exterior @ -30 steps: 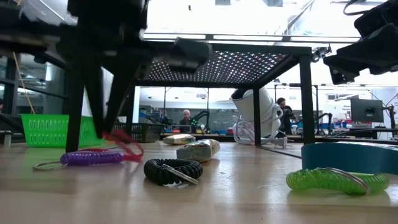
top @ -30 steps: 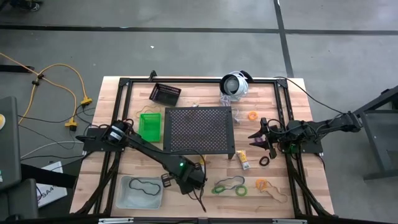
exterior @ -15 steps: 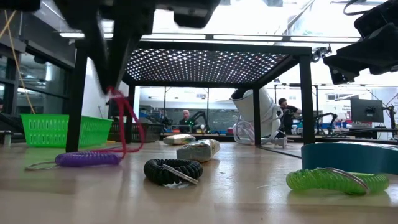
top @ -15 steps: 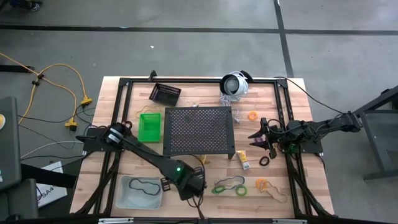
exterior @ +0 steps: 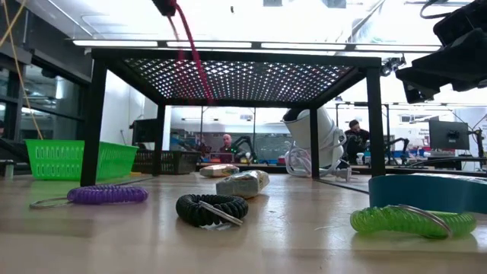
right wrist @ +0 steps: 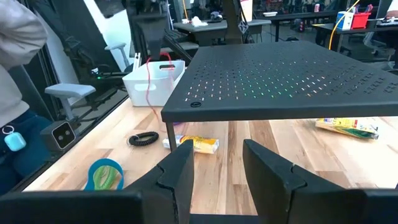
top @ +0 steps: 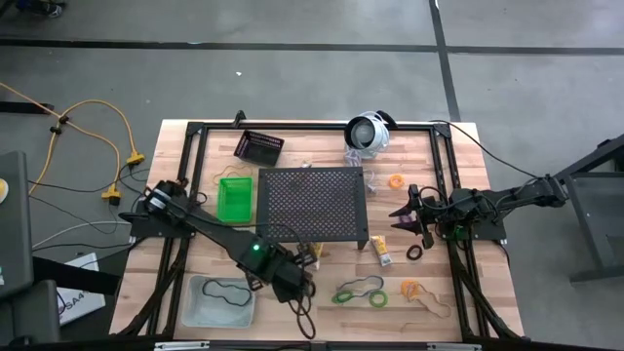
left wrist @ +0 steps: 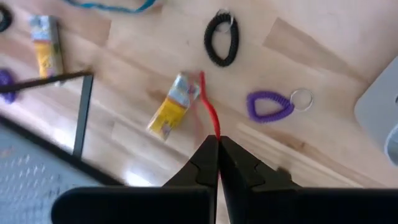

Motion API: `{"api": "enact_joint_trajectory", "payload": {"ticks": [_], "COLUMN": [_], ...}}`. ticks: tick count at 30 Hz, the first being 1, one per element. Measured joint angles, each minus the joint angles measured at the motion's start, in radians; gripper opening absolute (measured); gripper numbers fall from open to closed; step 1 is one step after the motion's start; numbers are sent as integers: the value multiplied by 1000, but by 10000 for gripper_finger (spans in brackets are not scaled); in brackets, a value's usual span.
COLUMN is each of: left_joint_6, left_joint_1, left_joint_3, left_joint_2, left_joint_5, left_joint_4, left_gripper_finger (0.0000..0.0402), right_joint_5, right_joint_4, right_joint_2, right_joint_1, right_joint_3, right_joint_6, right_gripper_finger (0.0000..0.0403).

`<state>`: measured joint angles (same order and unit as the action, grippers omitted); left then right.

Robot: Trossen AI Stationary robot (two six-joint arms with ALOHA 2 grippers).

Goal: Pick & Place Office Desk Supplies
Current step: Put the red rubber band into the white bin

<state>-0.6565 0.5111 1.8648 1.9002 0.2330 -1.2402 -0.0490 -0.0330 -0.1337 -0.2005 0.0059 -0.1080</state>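
My left gripper (left wrist: pixel 216 146) is shut on a red rubber band (left wrist: pixel 208 106) and hovers above the near part of the table (top: pixel 292 285), right of the clear bin (top: pixel 219 300). The band dangles high in the low view (exterior: pixel 189 53). Below it lie a yellow tube (left wrist: pixel 171 112), a black coil loop (left wrist: pixel 222 45) and a purple coil loop (left wrist: pixel 270 106), all flat on the wood. My right gripper (top: pixel 405 219) waits open, right of the black stand (top: pixel 312 205). The green bin (top: pixel 234 198) and the black bin (top: pixel 258 146) stand at the far left. My left gripper pinches the red rubber band by its upper end (left wrist: pixel 216 134) between the two shut fingertips, coming from above and pointing down. The band hangs slack below the fingers, lifted clear of the table.
The black perforated stand fills the table's middle. A white round device (top: pixel 369 132) sits at the far edge. Green loops (top: pixel 356 292), orange bands (top: pixel 409 289), a blue band and a second yellow tube (top: pixel 380 251) lie near right. The clear bin holds a black band.
My left gripper has risen, leaving the top of the low view. The red band, which lay beside the purple coil, has been lifted clear and now hangs from the shut fingers.
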Motion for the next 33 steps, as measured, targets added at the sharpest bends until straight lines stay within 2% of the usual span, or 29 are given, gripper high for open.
{"api": "enact_joint_trajectory", "payload": {"ticks": [11,16,21,28,33], "left_joint_6": [40,151,341,750,956], "left_joint_1": [25,64,108,130,156], "left_joint_3": [0,0,0,0,0], "left_joint_2": [-13,-57,-128,-227,-273], "left_joint_5": [27,26,29,29,32], "left_joint_4": [-57,-75,-100,-198,-287], "left_gripper_finger": [1,1,1,1,1], "right_joint_5": [0,0,0,0,0], "right_joint_4": [0,0,0,0,0], "right_joint_2": [0,0,0,0,0], "right_joint_1": [0,0,0,0,0], "right_joint_3": [0,0,0,0,0], "right_joint_6": [0,0,0,0,0], "right_gripper_finger": [126,126,126,126,126]}}
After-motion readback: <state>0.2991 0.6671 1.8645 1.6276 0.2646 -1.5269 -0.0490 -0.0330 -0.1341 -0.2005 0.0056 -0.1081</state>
